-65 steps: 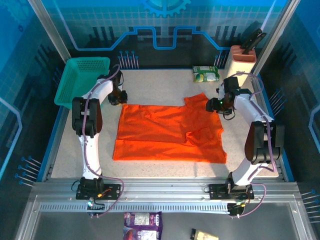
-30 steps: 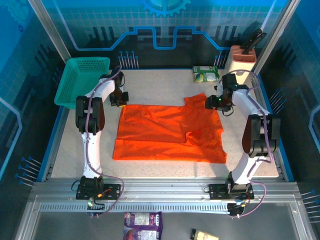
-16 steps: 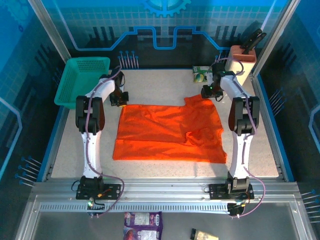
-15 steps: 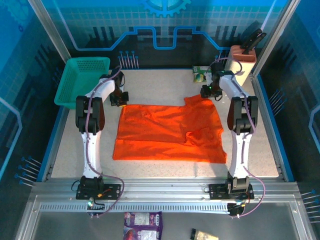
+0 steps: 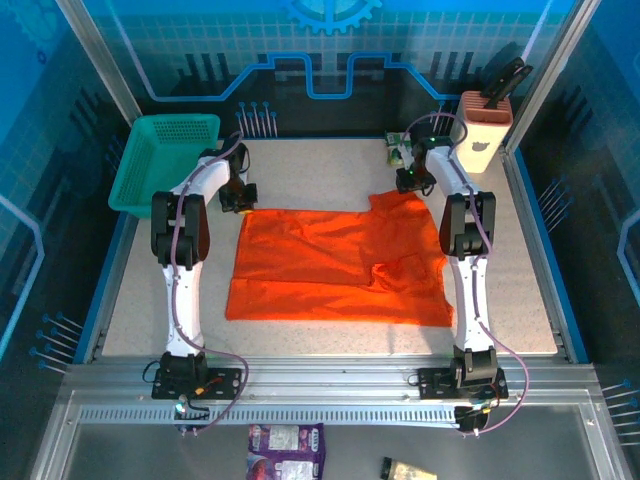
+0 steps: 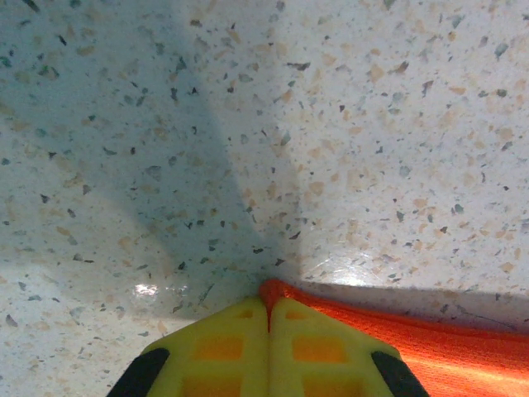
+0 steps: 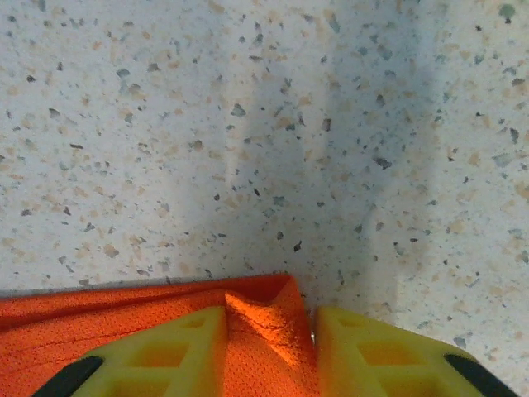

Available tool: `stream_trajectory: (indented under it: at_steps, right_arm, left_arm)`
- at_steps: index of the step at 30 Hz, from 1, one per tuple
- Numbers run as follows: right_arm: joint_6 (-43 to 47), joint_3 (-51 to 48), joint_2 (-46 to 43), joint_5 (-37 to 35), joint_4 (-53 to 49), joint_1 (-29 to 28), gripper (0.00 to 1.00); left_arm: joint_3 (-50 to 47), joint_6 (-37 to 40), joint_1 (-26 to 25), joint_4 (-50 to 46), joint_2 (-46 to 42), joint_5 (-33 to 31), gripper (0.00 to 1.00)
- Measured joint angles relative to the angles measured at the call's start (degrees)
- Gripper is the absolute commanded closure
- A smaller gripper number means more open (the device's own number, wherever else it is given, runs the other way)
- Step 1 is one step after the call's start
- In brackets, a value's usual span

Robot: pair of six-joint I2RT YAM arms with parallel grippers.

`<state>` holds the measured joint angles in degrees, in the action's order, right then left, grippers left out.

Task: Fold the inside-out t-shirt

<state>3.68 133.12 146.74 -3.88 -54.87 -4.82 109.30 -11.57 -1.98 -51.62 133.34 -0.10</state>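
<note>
No text legible anywhere, green packet (image 5: 398, 152) at the far edge of the worktop (image 5: 320, 170) — print too small to read, purple packet (image 5: 286, 440) below the front rail — printing blurred, gear emblem (image 5: 330, 12) on the back panel, no lettering made out.

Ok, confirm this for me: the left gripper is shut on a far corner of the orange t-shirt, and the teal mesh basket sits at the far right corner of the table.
One thing is wrong: the teal mesh basket sits at the far left corner of the table, not the far right, as the top external view shows. The rest stands: the left gripper is shut on a far corner of the orange t-shirt.
</note>
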Motion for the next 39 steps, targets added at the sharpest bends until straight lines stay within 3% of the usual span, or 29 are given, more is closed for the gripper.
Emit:
stream_trajectory:
  at_steps: [5, 8, 16, 28, 39]
  right_arm:
    - [0.5, 0.1, 0.1, -1.1, -0.2, -0.8, 0.95]
    - [0.1, 0.3, 0.1, -2.5, 0.0, -1.0, 1.0]
    - [-2.2, -0.3, -2.2, -5.0, 1.6, -0.7, 1.0]
    - [-2.2, -9.5, -18.9, -4.9, 9.5, -0.4, 1.0]
    - [-6.0, -29.3, -31.7, -4.2, 13.5, 0.8, 1.0]
  left_arm:
    - [0.0, 0.0, 0.0, 0.0, 0.0, 0.0, 1.0]
    - [0.0, 0.0, 0.0, 0.0, -0.1, 0.0, 1.0]
    - [0.0, -0.6, 0.0, 2.1, -1.0, -0.6, 1.0]
    - [0.9, -4.2, 0.0, 5.0, -5.6, -0.7, 1.0]
    - [-12.0, -6.6, 0.0, 11.3, -17.3, 0.4, 1.0]
